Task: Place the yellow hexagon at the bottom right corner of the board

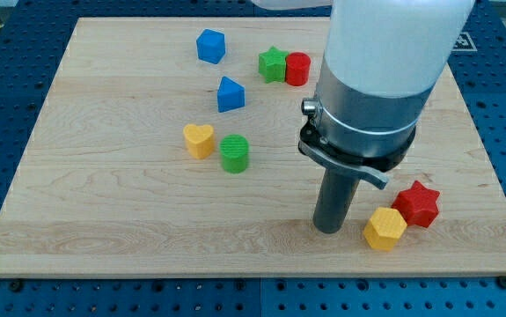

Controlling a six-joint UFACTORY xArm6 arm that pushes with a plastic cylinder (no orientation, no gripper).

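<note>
The yellow hexagon lies on the wooden board near the view's bottom right, touching a red star just above and to its right. My tip rests on the board just left of the yellow hexagon, with a small gap between them. The arm's wide white and grey body rises above the rod and hides part of the board behind it.
A yellow heart and a green cylinder sit near the middle. A blue triangular block and a blue block lie above them. A green star touches a red cylinder at the top.
</note>
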